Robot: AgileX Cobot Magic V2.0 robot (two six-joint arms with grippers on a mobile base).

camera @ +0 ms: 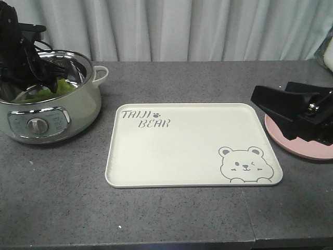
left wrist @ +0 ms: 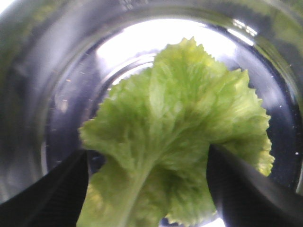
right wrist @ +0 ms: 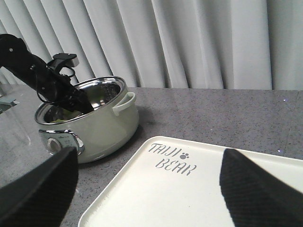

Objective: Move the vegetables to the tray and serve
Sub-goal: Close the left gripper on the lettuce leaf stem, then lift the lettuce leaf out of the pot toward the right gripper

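Pot: one, pale green with a steel lining, at the left end of the grey table.
Lettuce leaf: one, crinkly, lying inside the pot.
Tray: one, cream, mid-table, just right of the pot.
Plate: one, pink, right of the tray.
Left gripper: down in the pot, jaws spread, one finger on either side of the leaf's stem end.
Right gripper: jaws wide apart, over the plate.
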